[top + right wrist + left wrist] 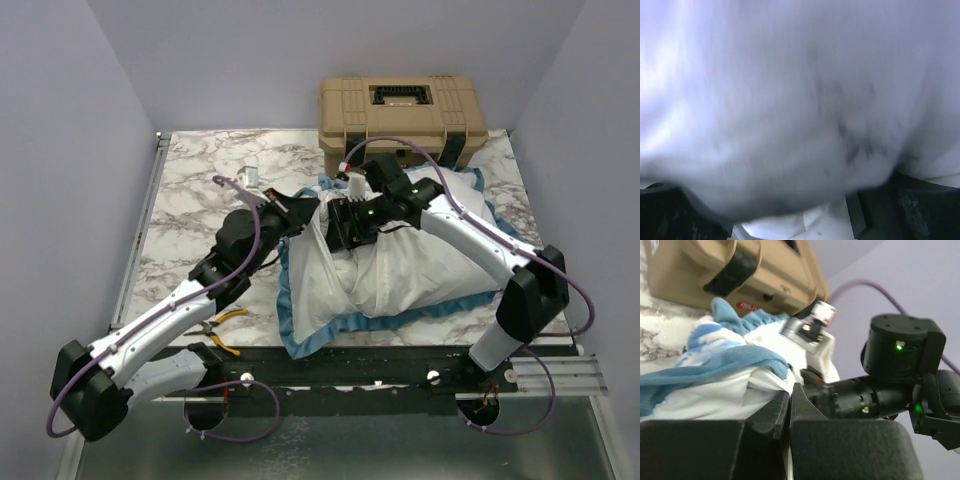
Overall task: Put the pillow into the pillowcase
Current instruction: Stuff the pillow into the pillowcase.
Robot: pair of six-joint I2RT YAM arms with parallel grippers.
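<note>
While the left claw (300,213) was clamped shut at the far-left corner of the pillowcase (300,338), lifting what looked like its white inner flap, the pillow (410,270) lay mid-surface on the blue-frilled fabric. How far in it was, couldn't tell. The right claw (345,228) sat on the pillow's far-left end, just beside the left one. A tan box (400,110) stood at the far edge of the surface (200,190), and yellow pliers (225,322) lay near-left.

Left wrist cam: the left claw (790,395) had its tips pressed together w/ a white sliver between them. The pillowcase frill (715,367) was bunched just beyond, w/ the box (715,270) behind.

Right wrist cam: blurred white cloth, prob. the pillow (790,100), filled the view. Dark fingers (670,220) showed at both lower corners, well apart, so the right claw (790,217) was open w/ cloth bulging btw them.

Step in hand, I'd judge: feeding the pillow's end into the held-up mouth. The next move prob. calls for the right claw to re-grip or push the pillow deeper, w/ the left holding the mouth lifted.
</note>
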